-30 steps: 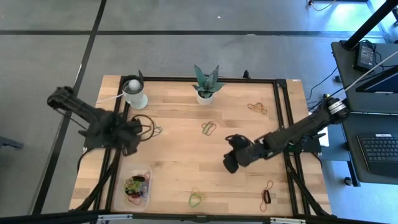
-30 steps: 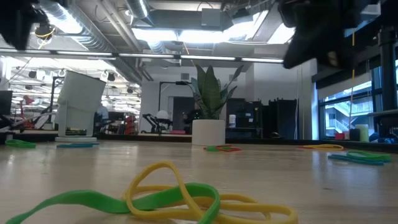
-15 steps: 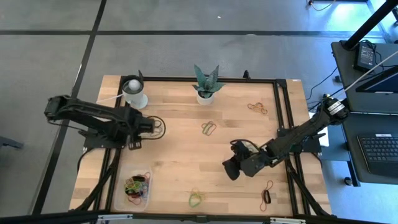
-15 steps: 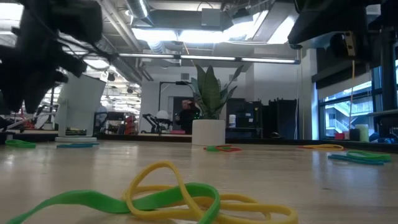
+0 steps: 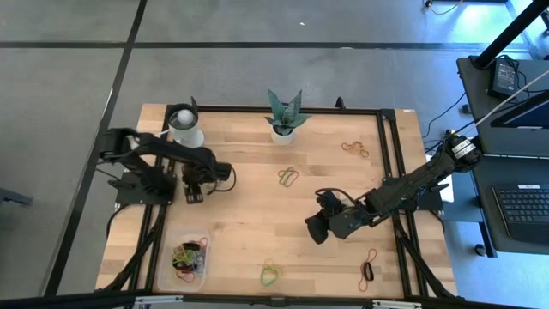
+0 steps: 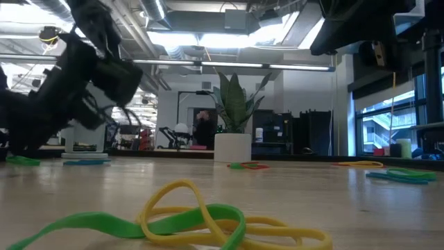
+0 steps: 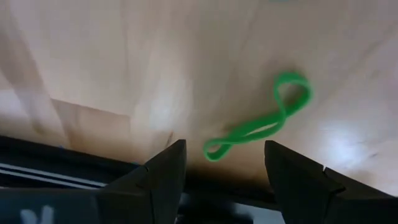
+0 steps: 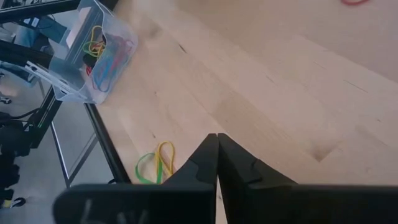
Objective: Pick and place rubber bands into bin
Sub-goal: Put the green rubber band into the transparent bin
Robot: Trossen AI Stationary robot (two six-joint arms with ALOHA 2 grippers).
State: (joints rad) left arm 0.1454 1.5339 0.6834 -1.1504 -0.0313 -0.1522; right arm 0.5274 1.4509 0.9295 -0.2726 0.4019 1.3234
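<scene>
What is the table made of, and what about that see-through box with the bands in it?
The table looks like pale wood with a smooth finish: grain lines and plank seams show. The box looks like clear, glossy plastic: the colored bands inside show through its walls.

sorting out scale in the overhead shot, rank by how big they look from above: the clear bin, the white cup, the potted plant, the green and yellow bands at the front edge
1. Clear bin, largest.
2. Potted plant, counting its leaves.
3. White cup, close to the plant; that order is unsure.
4. Green and yellow bands, smallest.
</scene>
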